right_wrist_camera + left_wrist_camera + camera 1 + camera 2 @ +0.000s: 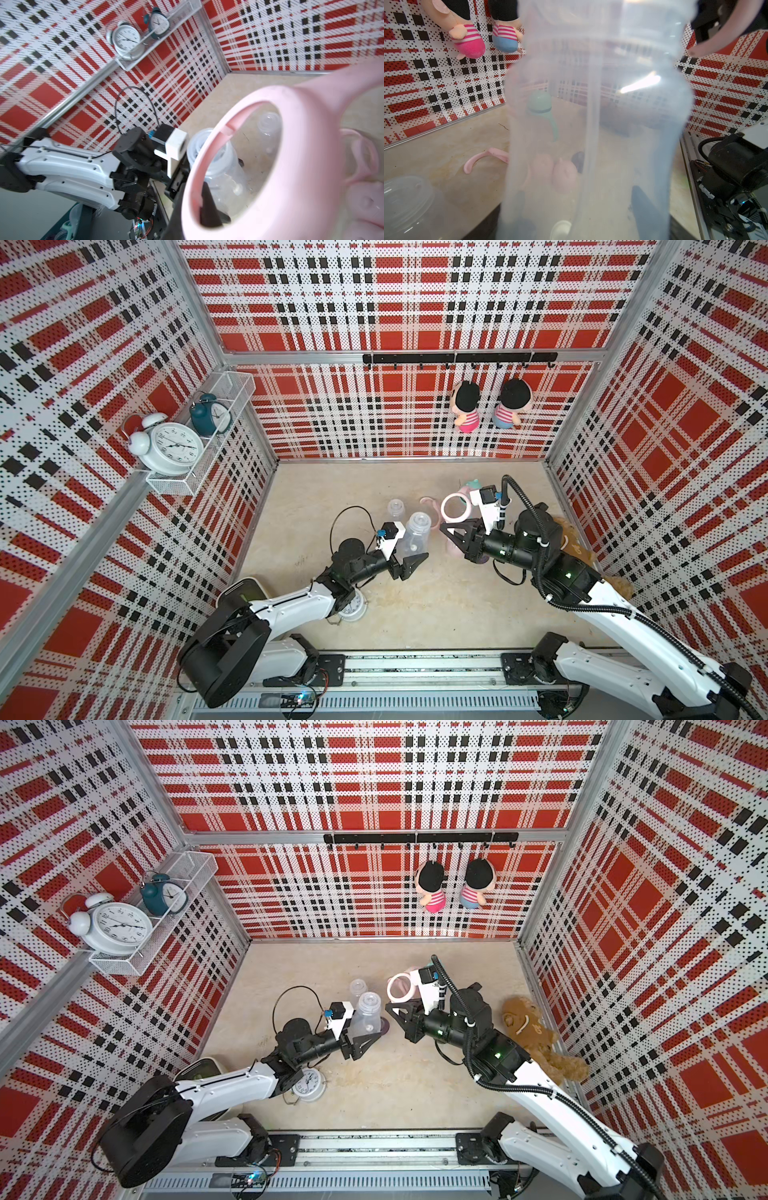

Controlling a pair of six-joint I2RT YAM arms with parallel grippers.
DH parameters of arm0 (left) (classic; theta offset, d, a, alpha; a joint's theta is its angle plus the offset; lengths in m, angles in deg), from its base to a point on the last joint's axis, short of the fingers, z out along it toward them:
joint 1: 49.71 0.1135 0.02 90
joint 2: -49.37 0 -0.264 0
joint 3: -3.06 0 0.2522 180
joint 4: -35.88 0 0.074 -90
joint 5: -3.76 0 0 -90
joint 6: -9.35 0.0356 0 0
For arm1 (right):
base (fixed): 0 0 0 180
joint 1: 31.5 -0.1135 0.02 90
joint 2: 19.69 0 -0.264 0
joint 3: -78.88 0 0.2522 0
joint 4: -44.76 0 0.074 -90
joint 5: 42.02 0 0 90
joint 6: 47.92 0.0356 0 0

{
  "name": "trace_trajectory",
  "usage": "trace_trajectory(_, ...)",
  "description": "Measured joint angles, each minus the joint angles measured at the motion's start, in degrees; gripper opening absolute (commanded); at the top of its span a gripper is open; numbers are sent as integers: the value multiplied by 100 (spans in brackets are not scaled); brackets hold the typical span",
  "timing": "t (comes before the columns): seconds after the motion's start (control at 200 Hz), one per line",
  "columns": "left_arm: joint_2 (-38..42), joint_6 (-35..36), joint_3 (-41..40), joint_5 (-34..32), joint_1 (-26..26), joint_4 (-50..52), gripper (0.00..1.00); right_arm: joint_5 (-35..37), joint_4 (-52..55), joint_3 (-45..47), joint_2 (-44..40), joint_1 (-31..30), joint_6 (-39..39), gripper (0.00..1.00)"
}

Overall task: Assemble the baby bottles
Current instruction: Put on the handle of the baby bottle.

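Note:
My left gripper [411, 561] is shut on the lower body of a clear baby bottle [413, 537], which stands with its open neck up. The bottle [591, 124] fills the left wrist view, and dark fingers [645, 207] show through its wall. My right gripper [451, 531] is shut on the rim of a pink two-handled ring [455, 508], held just right of the bottle's neck and apart from it. In the right wrist view the ring [291, 166] frames the bottle [216, 166]. A second clear bottle [395, 510] stands behind.
A loose pink handle ring [430, 504], a teal part [471, 485] and pink caps [562, 176] lie near the right gripper. A white alarm clock [351, 608] sits under the left arm. A brown plush toy [536, 1036] lies by the right wall. Two dolls [467, 406] hang at the back.

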Motion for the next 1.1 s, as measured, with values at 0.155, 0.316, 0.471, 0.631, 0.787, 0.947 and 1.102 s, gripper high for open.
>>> trace_trajectory(0.155, 0, -11, 0, 26, -2, -136, 0, -697, -866, 42, 282, 0, 417, 0)
trace_trajectory(0.316, 0, -20, 0, 24, -11, -232, 0, -1259, -1882, 293, 535, 0, 994, 0)
trace_trajectory(0.471, 0, -20, 0, 24, -28, -297, 0, -1690, -2883, 627, 800, -7, 1641, 0)
trace_trajectory(0.631, 0, -20, 2, 26, -33, -337, 0, -1910, -3501, 861, 1016, -24, 2068, 0)
trace_trajectory(0.787, 17, -20, 17, 26, -55, -339, 0, -2050, -4041, 999, 1172, -74, 2389, 0)
trace_trajectory(0.947, 94, -7, 20, 24, -133, -363, 0, -2135, -4489, 1141, 1384, -87, 2660, 0)
trace_trajectory(1.102, 190, 4, 20, 20, -155, -374, 0, -2181, -4833, 1309, 1543, -87, 2859, 0)
